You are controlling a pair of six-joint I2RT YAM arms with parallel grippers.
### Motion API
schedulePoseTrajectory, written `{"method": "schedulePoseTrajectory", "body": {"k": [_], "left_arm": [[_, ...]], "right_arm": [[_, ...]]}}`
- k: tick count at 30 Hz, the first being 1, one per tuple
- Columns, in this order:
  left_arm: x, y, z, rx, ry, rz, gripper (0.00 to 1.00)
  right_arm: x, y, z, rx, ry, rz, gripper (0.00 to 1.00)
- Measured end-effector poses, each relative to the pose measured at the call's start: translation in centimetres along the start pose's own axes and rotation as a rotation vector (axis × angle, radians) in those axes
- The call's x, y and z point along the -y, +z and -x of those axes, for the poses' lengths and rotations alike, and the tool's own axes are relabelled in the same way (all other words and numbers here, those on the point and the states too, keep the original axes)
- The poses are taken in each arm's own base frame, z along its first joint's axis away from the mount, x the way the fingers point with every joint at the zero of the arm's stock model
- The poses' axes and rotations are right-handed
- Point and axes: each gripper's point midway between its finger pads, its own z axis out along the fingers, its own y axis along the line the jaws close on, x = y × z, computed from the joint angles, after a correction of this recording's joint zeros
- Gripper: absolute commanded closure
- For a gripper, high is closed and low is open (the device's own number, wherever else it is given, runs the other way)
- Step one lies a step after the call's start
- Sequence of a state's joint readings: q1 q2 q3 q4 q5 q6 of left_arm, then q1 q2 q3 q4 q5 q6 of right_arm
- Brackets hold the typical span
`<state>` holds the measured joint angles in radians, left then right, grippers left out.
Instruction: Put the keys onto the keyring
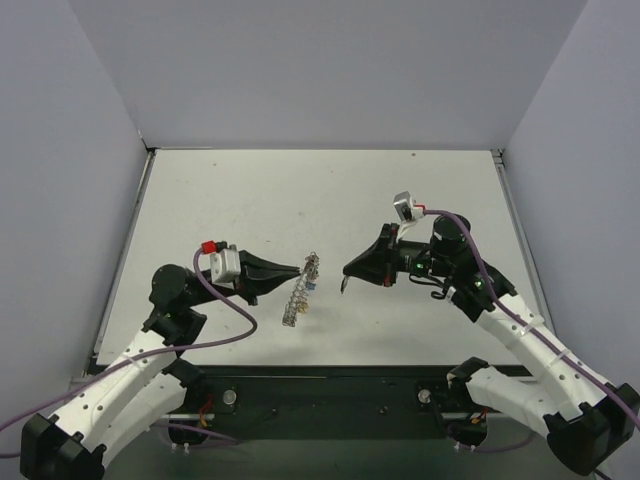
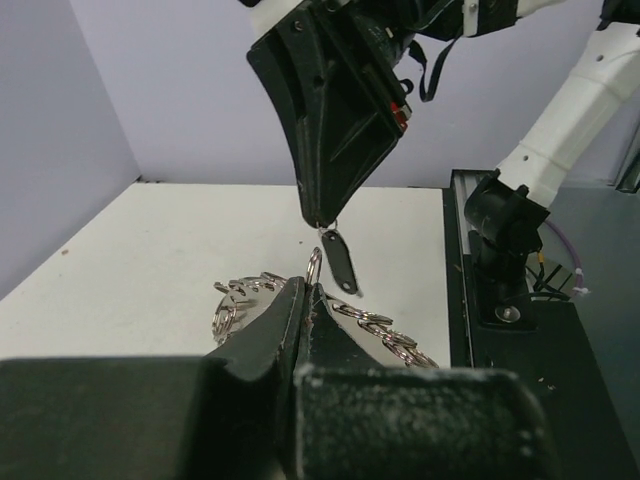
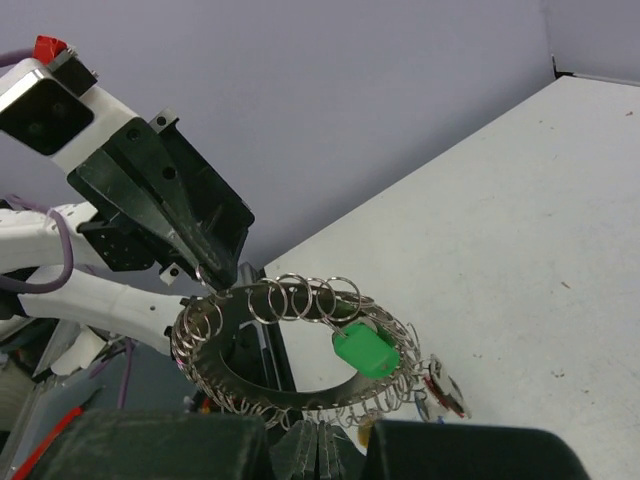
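Keyring [image 1: 298, 298] of linked silvery loops hangs edge-on over the middle of the table [image 1: 250, 190], its rim clenched in the jaws of the left gripper [image 1: 300, 268]. Facing it, the right gripper [image 1: 346, 274], jaws pinched tight on a small key [image 2: 340, 262], holds it dangling just beside the ring.

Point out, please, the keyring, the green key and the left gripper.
keyring [image 3: 225, 375], right wrist view, on its flat silvery band.
green key [image 3: 365, 352], right wrist view, on its plastic head.
left gripper [image 3: 212, 273], right wrist view, at the tips of its shut jaws.
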<state>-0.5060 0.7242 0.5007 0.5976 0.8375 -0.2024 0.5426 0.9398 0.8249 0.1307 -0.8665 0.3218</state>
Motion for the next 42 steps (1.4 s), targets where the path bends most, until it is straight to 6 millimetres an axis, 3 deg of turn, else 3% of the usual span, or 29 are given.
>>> {"method": "schedulePoseTrajectory", "body": {"k": [10,18,30,42], "left_arm": [[1.8,2.4,-2.9,-0.038,-0.004,-0.105,1.00],[2.0,2.5,-2.7,-0.031,0.051,-0.115,1.00],[2.2,2.5,-4.4,-0.093,0.093,-0.101,1.00],[2.3,2.4,-3.9,-0.084,0.132,-0.084,1.00]], "right_arm": [[-0.2,0.8,-0.3,-0.020,0.106,0.035,1.00],[0.5,1.7,-0.8,-0.055,0.204,0.026,1.00],[-0.9,1.8,0.2,-0.067,0.270,0.087,1.00],[-0.7,2.4,-0.4,-0.104,0.356,0.097,1.00]]}}
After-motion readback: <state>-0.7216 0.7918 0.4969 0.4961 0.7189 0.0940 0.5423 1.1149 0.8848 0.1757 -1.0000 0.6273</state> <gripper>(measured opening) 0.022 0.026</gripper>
